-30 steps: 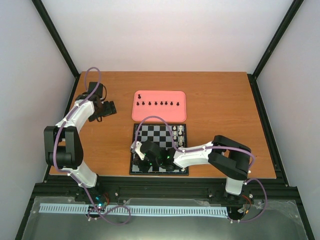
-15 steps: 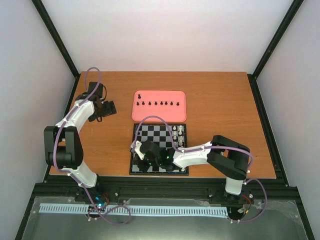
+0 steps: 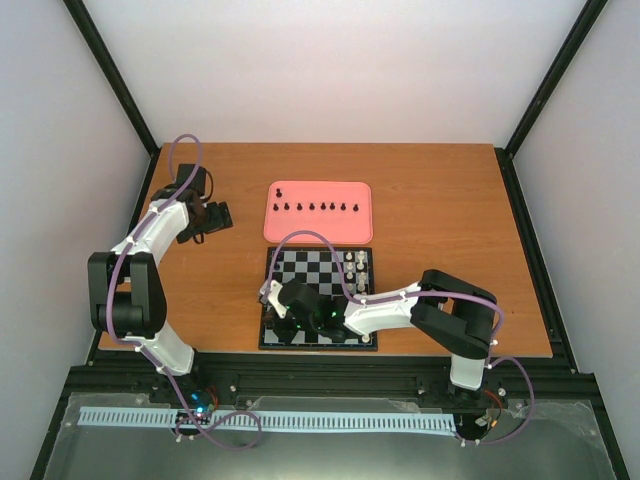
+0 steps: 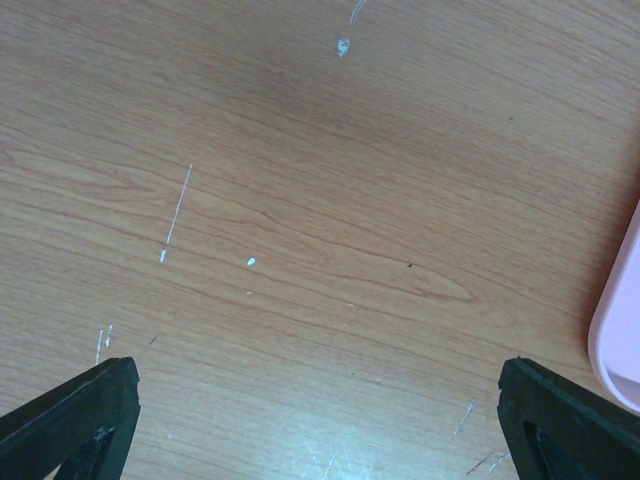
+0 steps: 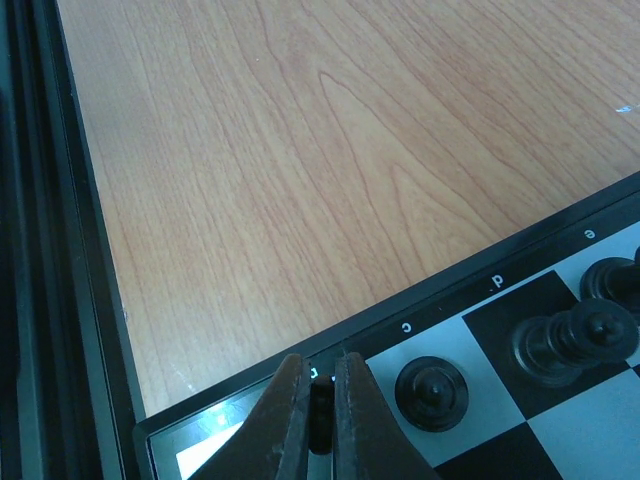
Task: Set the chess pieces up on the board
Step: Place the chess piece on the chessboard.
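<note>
Right gripper [image 5: 320,395] pinched narrow on a small black piece [image 5: 320,418], low over an edge-row square at the board [image 5: 452,296] corner; can't tell if it touches. Prob. best: lower straight, release only once the base sits flat & centred, w/o nudging the neighbour [image 5: 430,392] just beside. Left gripper [image 4: 315,400] spread wide, holding nothing, over bare table [image 4: 300,200] near the pink tray [image 4: 620,330]. More black pieces [image 3: 315,207] sit on that tray; white pieces [image 3: 354,262] on the board's right side.
</note>
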Controlling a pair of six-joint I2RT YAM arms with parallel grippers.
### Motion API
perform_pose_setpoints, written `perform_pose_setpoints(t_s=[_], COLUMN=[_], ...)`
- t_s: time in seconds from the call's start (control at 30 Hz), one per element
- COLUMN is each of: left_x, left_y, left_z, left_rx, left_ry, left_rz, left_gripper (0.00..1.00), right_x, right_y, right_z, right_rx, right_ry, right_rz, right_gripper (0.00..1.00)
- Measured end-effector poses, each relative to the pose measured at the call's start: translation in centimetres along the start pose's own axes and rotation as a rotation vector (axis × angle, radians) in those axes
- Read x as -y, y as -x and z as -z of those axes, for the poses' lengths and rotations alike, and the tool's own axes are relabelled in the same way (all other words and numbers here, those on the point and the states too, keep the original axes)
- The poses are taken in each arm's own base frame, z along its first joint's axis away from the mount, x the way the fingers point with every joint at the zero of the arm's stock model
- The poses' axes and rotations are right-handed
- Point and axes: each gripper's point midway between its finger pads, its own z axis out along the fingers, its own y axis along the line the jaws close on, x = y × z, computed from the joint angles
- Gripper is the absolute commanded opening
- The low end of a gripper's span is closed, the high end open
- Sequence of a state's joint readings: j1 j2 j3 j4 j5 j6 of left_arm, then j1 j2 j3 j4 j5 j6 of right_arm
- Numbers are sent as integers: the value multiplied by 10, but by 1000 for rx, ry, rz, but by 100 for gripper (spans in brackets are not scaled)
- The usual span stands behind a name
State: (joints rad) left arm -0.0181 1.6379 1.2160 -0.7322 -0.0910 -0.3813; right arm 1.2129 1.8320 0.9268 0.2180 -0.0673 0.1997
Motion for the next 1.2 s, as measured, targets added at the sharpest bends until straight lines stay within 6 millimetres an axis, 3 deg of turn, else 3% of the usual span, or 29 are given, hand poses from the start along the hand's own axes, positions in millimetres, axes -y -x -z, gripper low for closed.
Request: perform_pose_setpoints(t_s=[0.53, 0.7, 0.9, 1.2], left_x=[-1, -1, -2, -2], left_y=[0, 0, 1, 1], left_z=[0, 0, 0, 0], left_rx=[3, 3, 3, 3], left_ry=[6, 7, 10, 10], left_rz=[0, 0, 0, 0], left_gripper=[100, 100, 100, 100], right_x=[2, 2, 5, 5], right_y=[-3, -4, -22, -25], right_z=[3, 3, 4, 10], right_rx=[1, -3, -63, -89], right_ry=[-9, -8, -16, -19], right_rz=[-1, 1, 8, 31], right_gripper=[7, 23, 40, 49])
